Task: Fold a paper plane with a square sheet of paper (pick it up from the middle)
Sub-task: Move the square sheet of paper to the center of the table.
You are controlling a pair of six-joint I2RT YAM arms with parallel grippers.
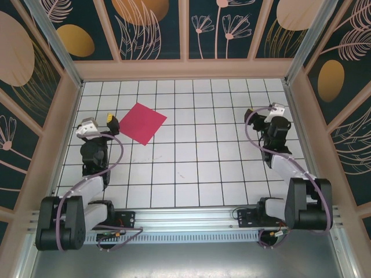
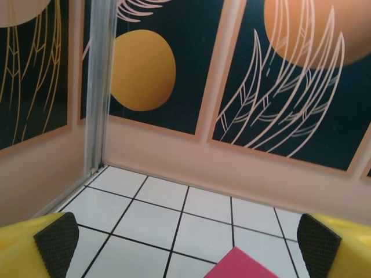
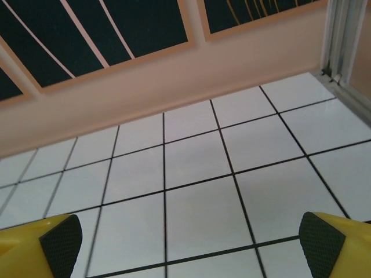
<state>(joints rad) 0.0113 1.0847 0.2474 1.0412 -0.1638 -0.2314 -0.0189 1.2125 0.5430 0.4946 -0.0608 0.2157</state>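
Top view: the square sheet of paper (image 1: 142, 123) lies flat and unfolded on the tiled table (image 1: 191, 168), left of centre, one corner just beside the left gripper (image 1: 113, 123), so I'd say that arm is set up to go first. The right gripper (image 1: 259, 116) sits well apart from it. Left wrist cam: jaws wide apart, holding nothing, with a pink corner low down, so it's short of the middle. Right wrist cam: jaws spread too, white tiles ahead, probably parked until the folding needs it.
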